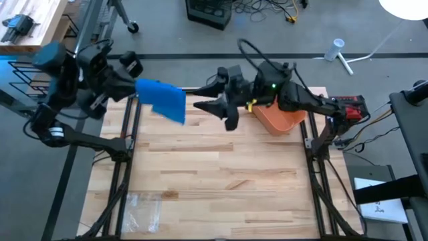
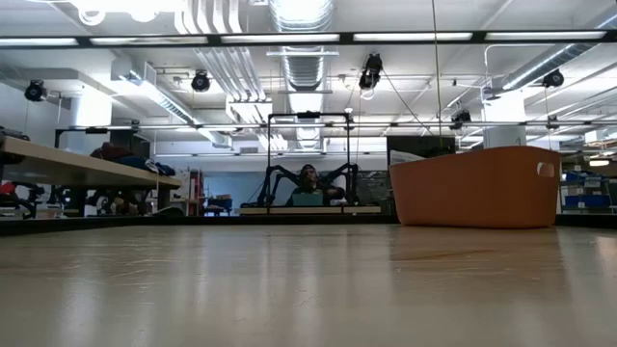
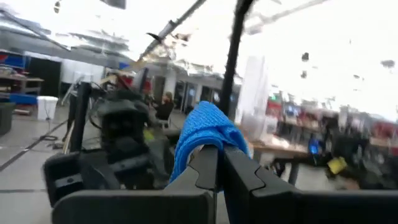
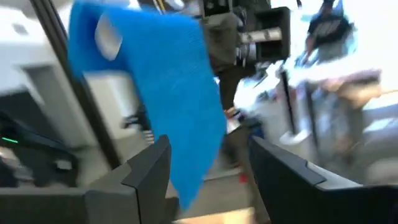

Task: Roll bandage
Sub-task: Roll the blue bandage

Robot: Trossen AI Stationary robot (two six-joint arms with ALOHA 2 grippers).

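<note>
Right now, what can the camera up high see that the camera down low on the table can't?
Only the high view shows the blue bandage hanging from the left gripper, the right gripper with its fingers open beside the cloth, and both arms. Only the low view shows the room behind the table, with ceiling lights and a person far back. Both show the orange bin and the wooden table.

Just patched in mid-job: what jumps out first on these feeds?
The bright blue bandage hangs in the air over the table's far left edge, pinched in the left gripper. The right gripper faces it with fingers open, empty. Behind that arm, an orange bin sits at the far right of the table.
</note>
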